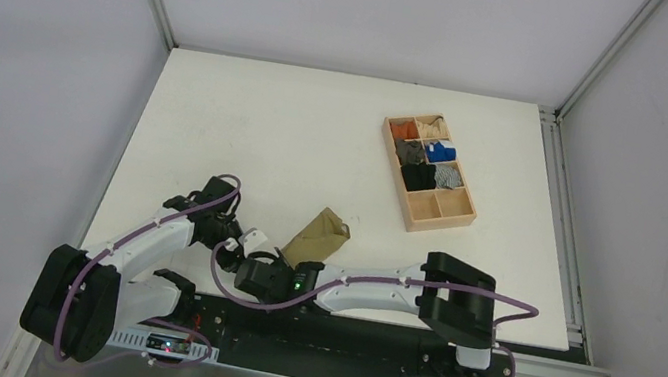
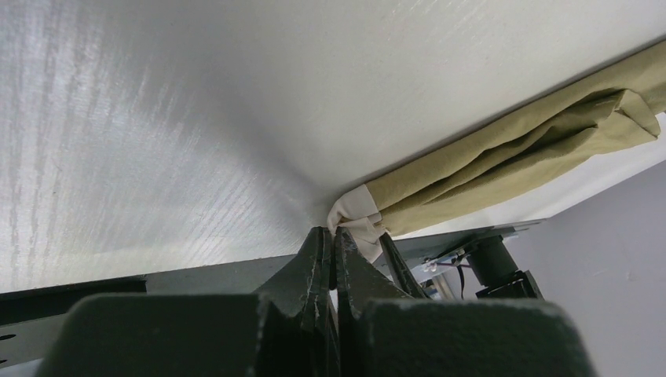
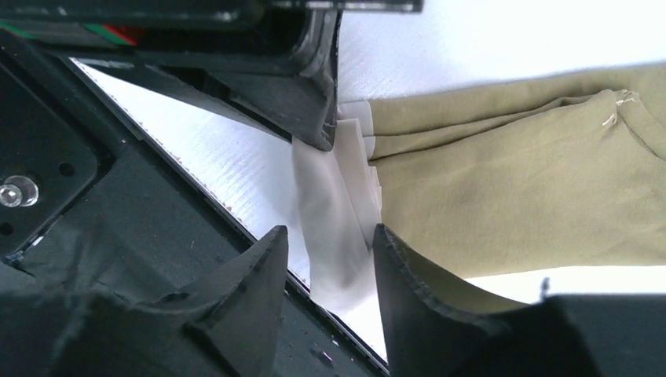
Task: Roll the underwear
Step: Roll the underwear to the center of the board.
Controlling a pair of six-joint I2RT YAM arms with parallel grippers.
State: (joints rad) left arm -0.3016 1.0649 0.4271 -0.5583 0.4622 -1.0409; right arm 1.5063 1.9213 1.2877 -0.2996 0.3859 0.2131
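Note:
The underwear (image 1: 320,233) is a folded olive-khaki strip lying near the table's front edge, with its cream waistband (image 3: 334,212) at the near end. My left gripper (image 2: 332,232) is shut on a corner of that waistband; in the top view it (image 1: 266,247) sits just left of the garment. My right gripper (image 3: 330,234) is open and straddles the hanging waistband. Its right finger (image 3: 397,275) lies against the fabric, and a gap shows at the left finger (image 3: 263,267). From above, the right gripper (image 1: 282,267) is beside the left one at the garment's near end.
A wooden divided tray (image 1: 455,220) at the back right holds small orange, blue, black and grey fabric bundles. The waistband hangs just inside the table's front edge (image 3: 236,212), above the table top. The left arm's jaw (image 3: 310,110) shows close overhead in the right wrist view.

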